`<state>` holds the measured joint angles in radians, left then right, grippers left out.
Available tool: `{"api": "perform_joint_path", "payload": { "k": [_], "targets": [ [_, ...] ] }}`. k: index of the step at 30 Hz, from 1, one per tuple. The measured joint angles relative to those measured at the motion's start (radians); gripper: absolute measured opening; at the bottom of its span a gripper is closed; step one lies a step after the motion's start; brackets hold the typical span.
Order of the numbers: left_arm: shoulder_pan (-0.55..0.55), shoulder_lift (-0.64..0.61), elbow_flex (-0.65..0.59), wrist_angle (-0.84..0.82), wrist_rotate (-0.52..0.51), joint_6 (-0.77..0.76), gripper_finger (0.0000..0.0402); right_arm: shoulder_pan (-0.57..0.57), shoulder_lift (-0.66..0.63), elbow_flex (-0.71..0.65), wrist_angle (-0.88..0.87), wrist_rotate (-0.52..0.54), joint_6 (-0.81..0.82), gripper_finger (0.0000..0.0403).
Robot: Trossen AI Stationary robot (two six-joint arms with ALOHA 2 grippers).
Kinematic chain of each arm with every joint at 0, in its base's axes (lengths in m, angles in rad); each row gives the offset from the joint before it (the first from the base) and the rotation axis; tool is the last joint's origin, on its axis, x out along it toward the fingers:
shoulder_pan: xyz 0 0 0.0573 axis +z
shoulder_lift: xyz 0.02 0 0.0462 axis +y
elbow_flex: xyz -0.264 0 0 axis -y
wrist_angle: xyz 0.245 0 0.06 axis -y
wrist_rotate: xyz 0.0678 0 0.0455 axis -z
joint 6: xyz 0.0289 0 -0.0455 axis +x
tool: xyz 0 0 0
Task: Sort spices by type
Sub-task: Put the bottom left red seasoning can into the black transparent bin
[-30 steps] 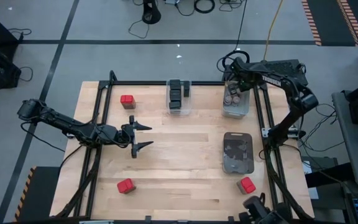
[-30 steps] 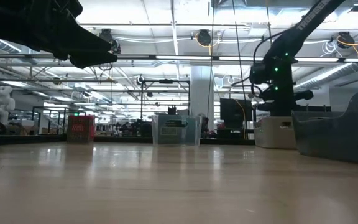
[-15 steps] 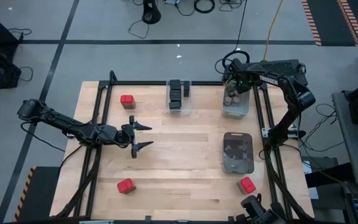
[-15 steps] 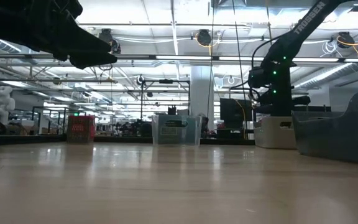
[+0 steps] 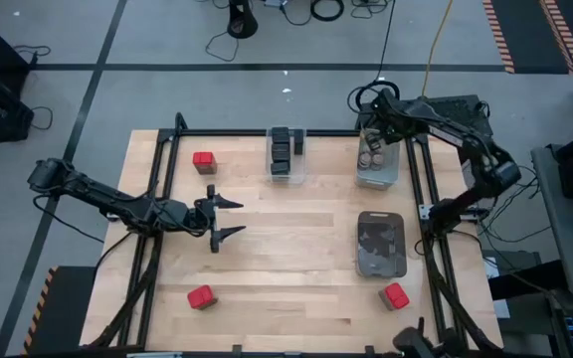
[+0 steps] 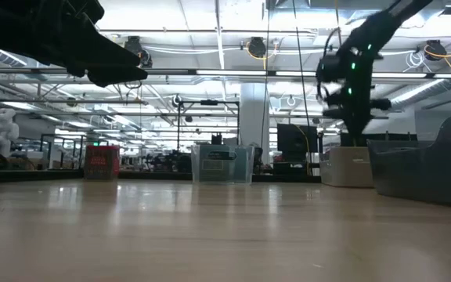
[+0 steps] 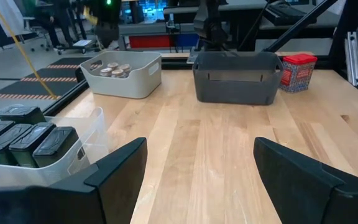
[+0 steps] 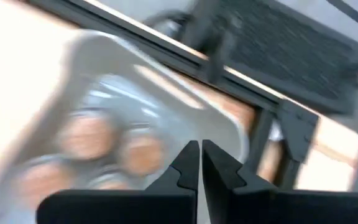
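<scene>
Tins stood in the bin at the bench's far middle; jars filled the tub to its right, another bin nearer.

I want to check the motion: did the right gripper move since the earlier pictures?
Yes. The right gripper, shut, has risen a little, still over the white bin.

Round jars blurred; white bin smeared.

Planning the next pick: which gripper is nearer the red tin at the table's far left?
Left. The left gripper hovers mid-table, a short way from the red tin; the right gripper is over the white bin.
</scene>
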<state>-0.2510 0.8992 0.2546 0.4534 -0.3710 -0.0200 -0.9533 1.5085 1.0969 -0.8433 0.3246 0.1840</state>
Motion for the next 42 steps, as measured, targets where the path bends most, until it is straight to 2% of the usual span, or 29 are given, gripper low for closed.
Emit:
{"api": "perform_joint_path", "payload": {
  "k": [8, 12, 17, 25, 30, 32, 36, 42],
  "targets": [
    [0.000, 0.000, 0.000, 0.001, 0.000, 0.000, 0.0301, 0.170, -0.166, 0.002, 0.008, -0.322, -0.044, 0.0000],
    [0.000, 0.000, 0.000, 0.011, 0.000, -0.003, 0.0301, 0.301, -0.190, 0.002, 0.010, -0.411, -0.047, 0.0000],
    [0.000, 0.000, 0.000, 0.013, 0.000, -0.044, 0.0301, 0.491, -0.186, 0.002, 0.022, -0.410, -0.042, 0.0000],
    [-0.001, 0.000, 0.000, 0.013, 0.000, -0.163, 0.0301, 0.818, -0.181, 0.002, 0.146, -0.409, -0.023, 0.0000],
    [-0.051, 0.000, 0.010, 0.000, 0.082, -0.245, 0.0301, 0.992, -0.181, 0.001, 0.148, -0.406, -0.019, 0.0000],
    [-0.083, 0.000, 0.025, -0.016, 0.083, -0.260, 0.0301, 1.046, -0.178, 0.001, 0.181, -0.400, -0.010, 0.0000],
    [-0.137, 0.000, 0.092, -0.138, 0.068, -0.289, 0.0301, 1.130, -0.168, 0.001, 0.278, -0.396, -0.009, 0.0000],
    [-0.228, 0.014, 0.255, -0.428, 0.047, -0.422, 0.0301, 1.208, -0.119, 0.001, 0.383, -0.398, -0.021, 0.0000]
  ]
}}
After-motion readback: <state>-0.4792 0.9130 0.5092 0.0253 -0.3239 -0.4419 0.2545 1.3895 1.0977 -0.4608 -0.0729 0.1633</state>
